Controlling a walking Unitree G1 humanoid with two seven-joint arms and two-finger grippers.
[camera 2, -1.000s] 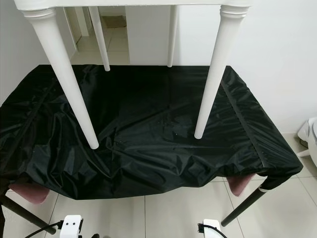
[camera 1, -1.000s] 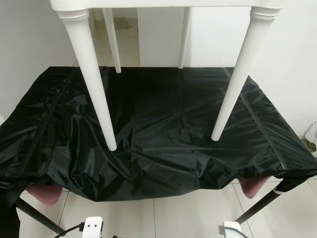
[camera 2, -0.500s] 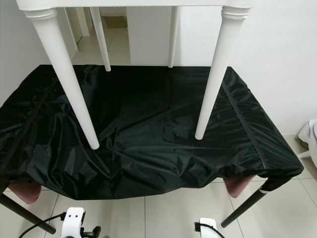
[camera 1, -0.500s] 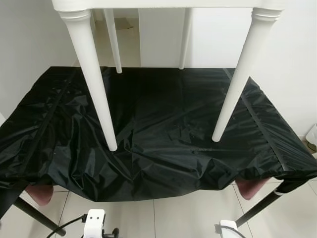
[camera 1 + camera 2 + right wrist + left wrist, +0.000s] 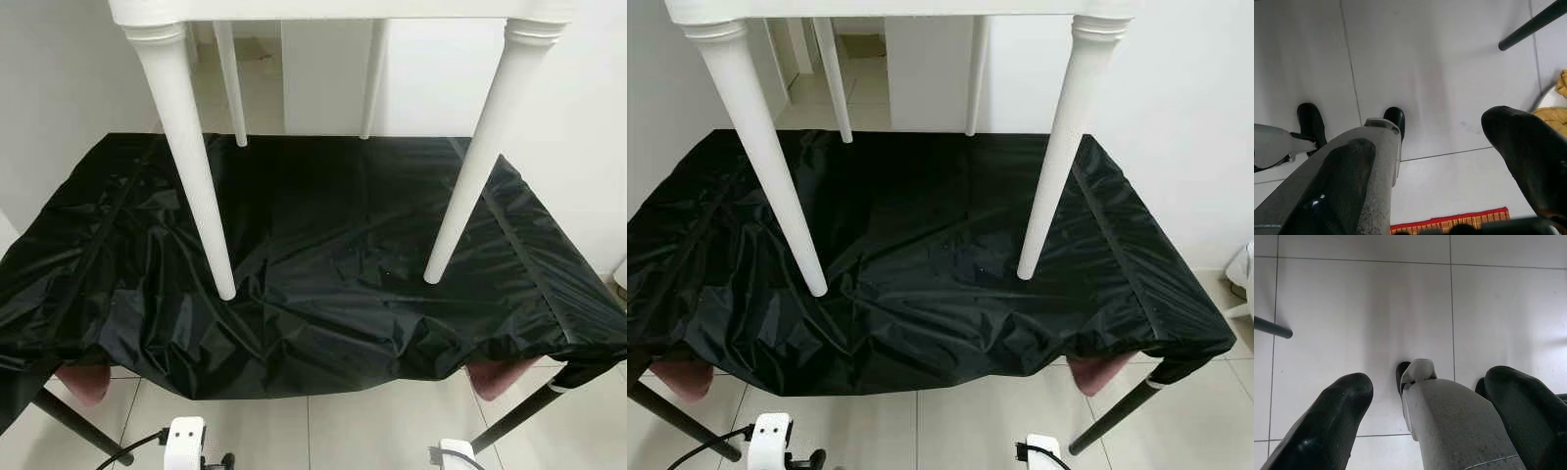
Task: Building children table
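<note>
Grippers hang low at 6 o'clock over the floor tiles (image 5: pixel 1361 298), both idle: left gripper (image 5: pixel 1430 431) has its fingers spread wide, right gripper (image 5: pixel 1440 166) too, nothing held. Further out, a black sheet (image 5: pixel 323 284) covers a stand with dark legs (image 5: pixel 1112 423). The white table (image 5: pixel 333 10) stands on it at 12 o'clock, four legs down on the sheet.

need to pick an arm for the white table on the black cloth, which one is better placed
Neither clearly. The left gripper and right gripper both hang open over the floor tiles. The white table stands roughly centred ahead.
</note>
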